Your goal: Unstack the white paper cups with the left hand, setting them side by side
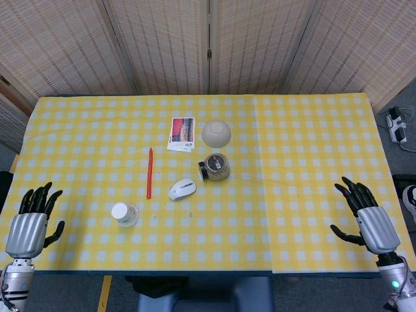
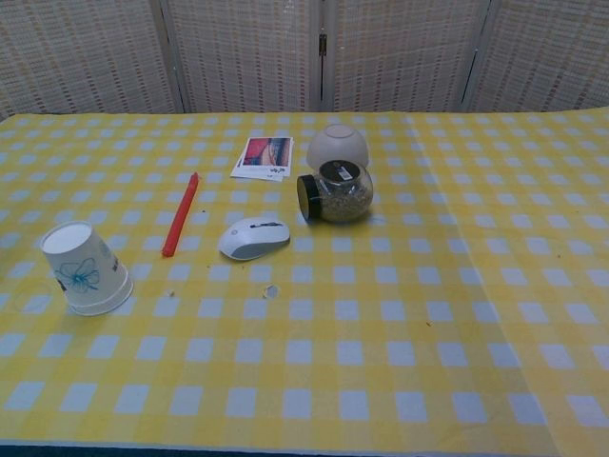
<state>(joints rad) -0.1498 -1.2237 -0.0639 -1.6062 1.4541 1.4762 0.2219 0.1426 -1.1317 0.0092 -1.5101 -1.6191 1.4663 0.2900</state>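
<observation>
Cups (image 1: 124,214) stacked upside down, right of left hand (image 1: 29,224), well apart; hand empty, fingers spread; right hand (image 1: 369,218) likewise.

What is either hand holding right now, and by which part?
Nothing is held. The left hand and right hand are both open at the table's near corners, apart from the upside-down paper cups.

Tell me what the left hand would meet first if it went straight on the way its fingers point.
Probably nothing: the left hand points up the yellow checked tablecloth's left side, and the white paper cups sit off to its right.
</observation>
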